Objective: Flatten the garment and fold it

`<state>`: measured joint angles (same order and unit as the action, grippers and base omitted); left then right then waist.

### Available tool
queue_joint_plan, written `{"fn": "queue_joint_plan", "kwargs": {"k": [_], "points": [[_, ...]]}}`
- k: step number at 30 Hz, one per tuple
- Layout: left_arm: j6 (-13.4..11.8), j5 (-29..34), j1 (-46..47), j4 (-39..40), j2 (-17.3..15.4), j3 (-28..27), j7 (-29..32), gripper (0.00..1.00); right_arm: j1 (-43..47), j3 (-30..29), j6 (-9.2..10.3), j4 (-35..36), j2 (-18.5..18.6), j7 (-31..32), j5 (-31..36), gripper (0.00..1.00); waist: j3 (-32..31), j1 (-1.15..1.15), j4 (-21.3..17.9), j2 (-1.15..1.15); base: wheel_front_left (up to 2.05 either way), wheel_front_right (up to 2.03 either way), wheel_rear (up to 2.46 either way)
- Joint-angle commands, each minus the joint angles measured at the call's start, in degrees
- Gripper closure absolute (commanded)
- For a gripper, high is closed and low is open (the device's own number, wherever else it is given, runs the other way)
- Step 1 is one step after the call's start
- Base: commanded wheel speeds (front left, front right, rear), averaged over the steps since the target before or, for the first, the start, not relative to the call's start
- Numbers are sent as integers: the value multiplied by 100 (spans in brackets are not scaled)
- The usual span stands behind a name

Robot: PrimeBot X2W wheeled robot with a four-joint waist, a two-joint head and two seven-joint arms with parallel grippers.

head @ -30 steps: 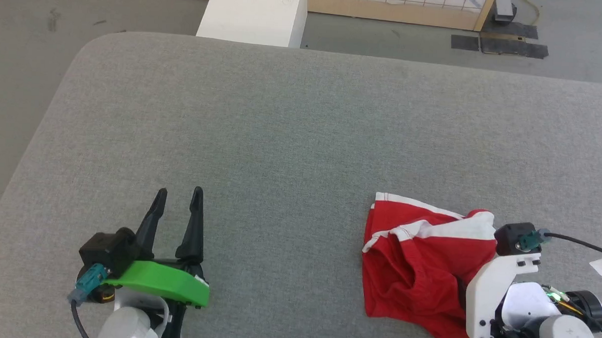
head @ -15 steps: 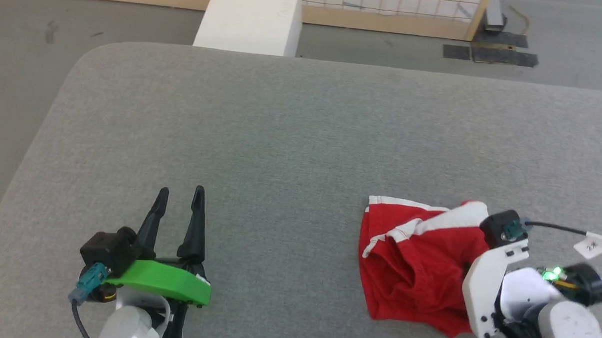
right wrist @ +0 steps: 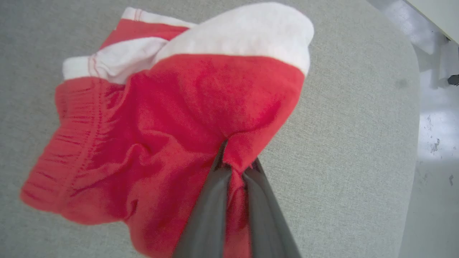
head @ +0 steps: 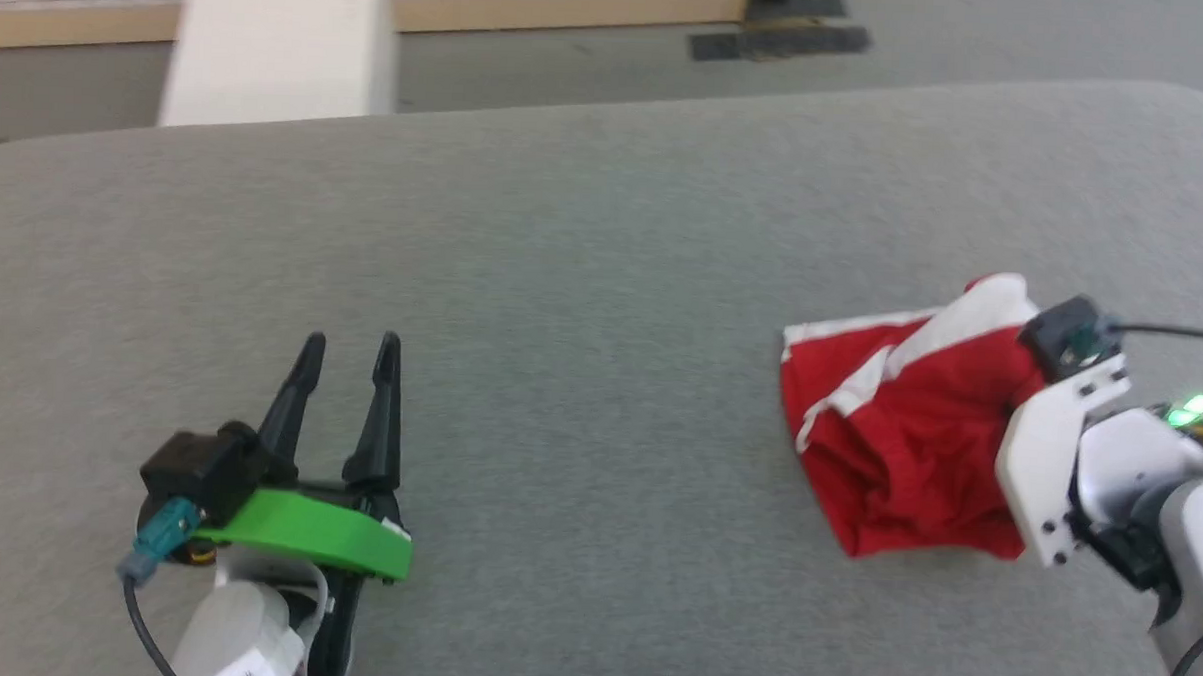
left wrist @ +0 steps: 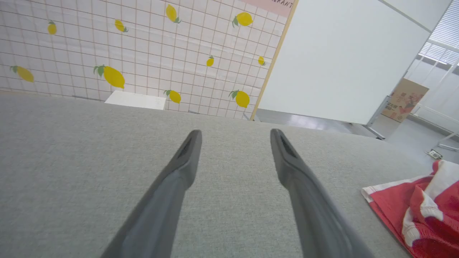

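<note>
A: Where is the crumpled bright red jersey garment with white trim (head: 908, 449)?
B: On the grey padded table (head: 604, 258), towards its right; the right gripper (right wrist: 236, 163) pinches a fold of it.
A: The left gripper (head: 350, 344)?
B: Fingers spread; well apart from the cloth.

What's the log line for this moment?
step: grasp | left end effector: open, over table, apart from garment | right end effector: shut on garment | garment: bunched, not yet flat

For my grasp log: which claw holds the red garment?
The right claw, shut on a fold of the bright red, white-trimmed jersey garment; the left claw stands open over the grey fabric tabletop.
</note>
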<state>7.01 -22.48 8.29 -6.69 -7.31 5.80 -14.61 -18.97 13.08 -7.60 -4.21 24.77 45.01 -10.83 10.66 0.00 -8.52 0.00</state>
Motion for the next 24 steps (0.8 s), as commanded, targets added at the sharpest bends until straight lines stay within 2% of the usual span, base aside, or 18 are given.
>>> {"fn": "queue_joint_plan", "kwargs": {"k": [1, 5, 11, 19, 24], "points": [[2, 74, 152, 77, -86, -10, 38, 0, -195, -20, 11, -107, 61, -95, -26, 100, 558, 0, -761, 0, 0, 0, 0], [-25, 127, 280, 329, -252, -39, 157, 0, -560, -117, 11, -411, 217, -319, -101, 100, 933, 0, -941, 0, 0, 0, 0], [-135, 221, 401, 845, -523, -161, 393, 0, -1063, -332, 11, -832, 597, -615, -111, 100, 1509, 0, -966, 0, 0, 0, 0], [-228, 290, 496, 1502, -848, -315, 722, 0, -1489, -1085, 11, -1368, 1069, -831, 168, 100, 2119, 0, -806, 0, 0, 0, 0], [-296, 320, 451, 1845, -1015, -415, 914, 0, -1734, -1622, 11, -1740, 1147, -1033, 304, 100, 2347, 0, -789, 0, 0, 0, 0]]}}
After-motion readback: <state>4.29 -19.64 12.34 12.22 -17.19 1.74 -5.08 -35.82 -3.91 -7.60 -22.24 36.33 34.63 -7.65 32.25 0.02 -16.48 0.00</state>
